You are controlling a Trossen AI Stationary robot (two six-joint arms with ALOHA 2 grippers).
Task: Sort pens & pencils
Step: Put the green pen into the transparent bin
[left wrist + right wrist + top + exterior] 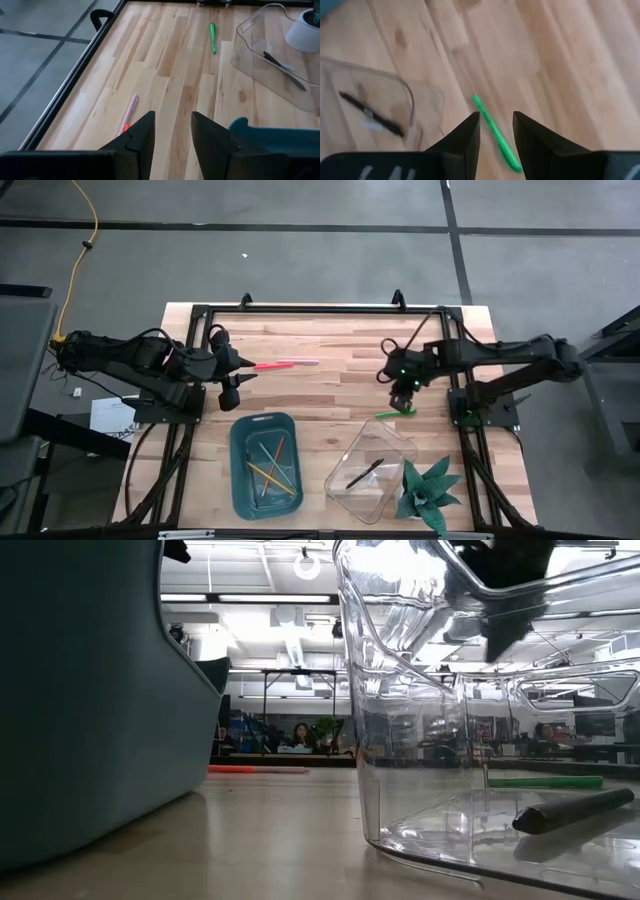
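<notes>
While the right gripper [403, 393] hangs just above the green pen [396, 414], its fingers [465, 137] stand a narrow gap apart and hold nothing. Right wrist view: the pen lies flat on the table [340, 395], running diagonally through the gap between the two fingertips, not touched as far as I can tell. Clear bin [371, 470] sits near, just past the pen on the side toward the table's front edge; black pen [364, 473] lies loose on its floor. Potted plant [430, 490] stands right beside that bin.

Left gripper [240, 376] is over the table's left part, fingers [141, 140] parted a little, empty. Just ahead of its tips lie the red-orange pen [270, 366] and a pale pink stick [303, 362], end to end in one line on the wood. Left wrist view shows both close in front of the fingertips, the red-orange one partly hidden behind a finger.

Teal bin [265, 465] sits just beside the left gripper, toward the table's front edge. Pencils [268, 465] lie crossed inside it: yellow, orange, greenish. Exact count hard to tell.

Low view: green pen and red-orange pen both flat on the table; people visible in the room beyond.
</notes>
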